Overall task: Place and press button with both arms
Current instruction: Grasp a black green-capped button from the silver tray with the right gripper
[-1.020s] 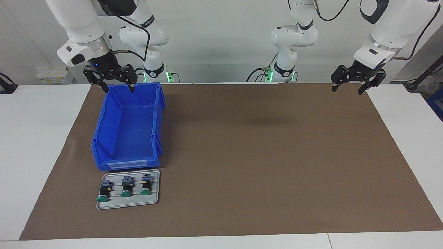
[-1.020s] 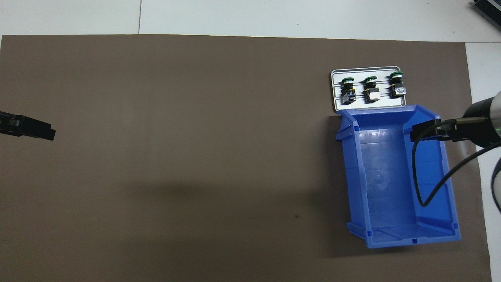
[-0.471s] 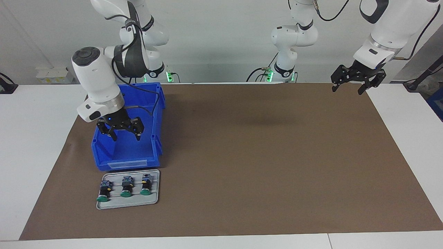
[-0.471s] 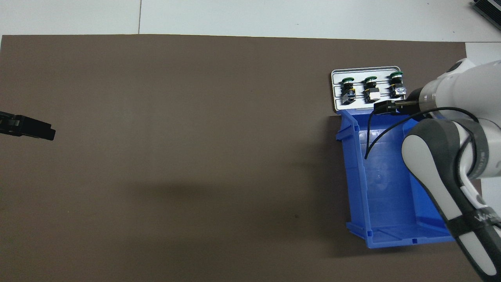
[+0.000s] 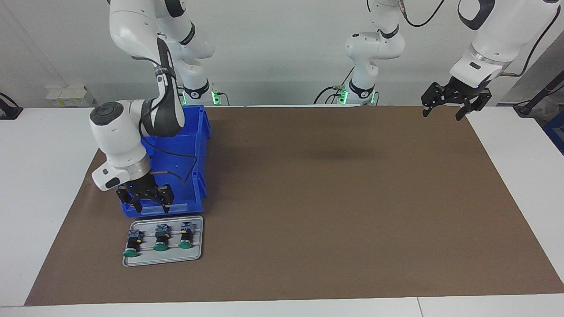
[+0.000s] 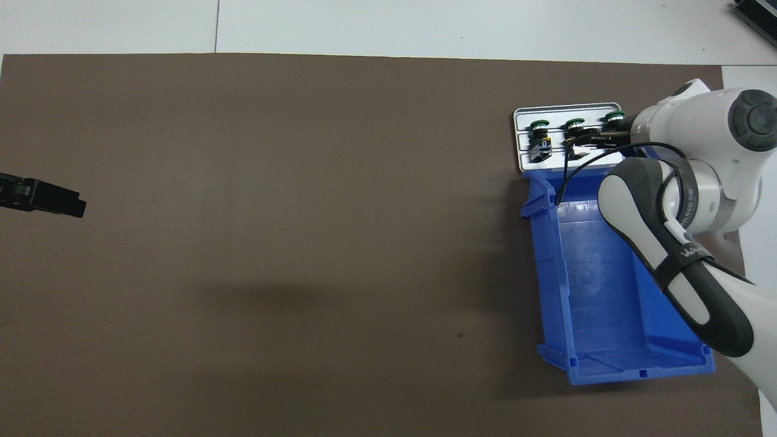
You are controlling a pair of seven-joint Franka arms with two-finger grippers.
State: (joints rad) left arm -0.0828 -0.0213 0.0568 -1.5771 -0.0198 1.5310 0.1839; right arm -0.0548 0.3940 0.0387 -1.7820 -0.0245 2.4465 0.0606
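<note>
Low in the left part of the facing frame, we see three green-capped buttons lying in a row on a small grey tray point(image 5: 196, 253), caps pointing toward the frame's bottom edge. We take the middle one as the button point(image 5: 161, 238), with a second button point(image 5: 131, 243) and a third button point(image 5: 185, 236) on either side. Just above the tray stands a blue bin point(image 5: 200, 176), its front wall close to the tray's upper edge. We see the right hand point(image 5: 150, 208) hanging in front of that wall, over the tray's upper edge, its fingers apart and holding nothing; in the overhead frame it sits at upper right, partly covering two of the buttons. Everything rests on a brown mat point(image 5: 335, 198) covering the white tabletop point(image 5: 39, 185). At the upper right of the facing frame, the left hand point(image 5: 443, 112) waits over the mat's corner, fingers spread wide and empty.
</note>
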